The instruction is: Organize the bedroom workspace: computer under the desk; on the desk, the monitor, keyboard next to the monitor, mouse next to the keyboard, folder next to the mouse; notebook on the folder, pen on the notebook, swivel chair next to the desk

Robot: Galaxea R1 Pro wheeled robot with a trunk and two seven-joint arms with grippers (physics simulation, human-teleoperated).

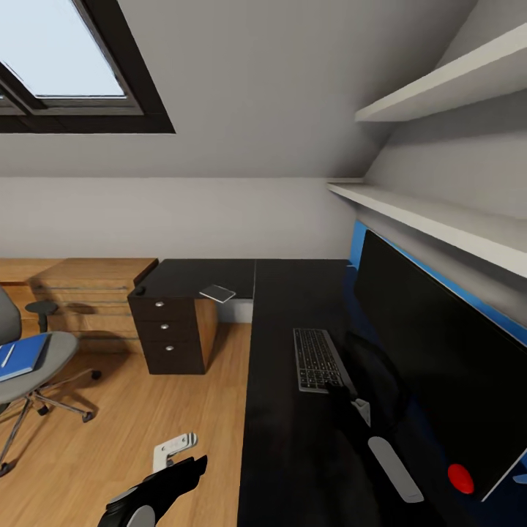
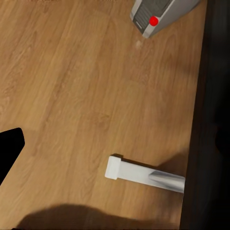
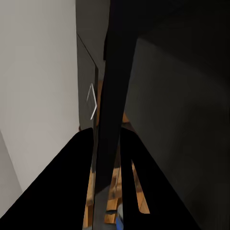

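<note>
Two arms are low in the head view: left arm hangs over the wood floor just left of the table edge; right arm, dark, lies over the tabletop just past the near end of the keyboard. Finger state: right fingertips apart; cannot tell for the left side, only one fingertip visible. Right wrist view is mostly dark shapes, a thin dark vertical slab down the centre, pale wall at one side.

Layout:
- Table is L-shaped, black; long run goes near to far on the right, short run goes left at the far end above the drawer unit.
- Monitor stands along the right edge of the table, red mouse at its near lower corner.
- Keyboard lies just left of the monitor, parallel to it.
- Small pale flat item sits on the far-left run.
- Swivel chair is far left on the floor, well apart from the table; blue folder on its seat, thin white pen on the folder.
- Computer stands on the floor in the left wrist view, near the dark table edge; a white-grey foot bar runs out from under that edge.

Open floor between chair and table. Shelves overhang the monitor on the right.
</note>
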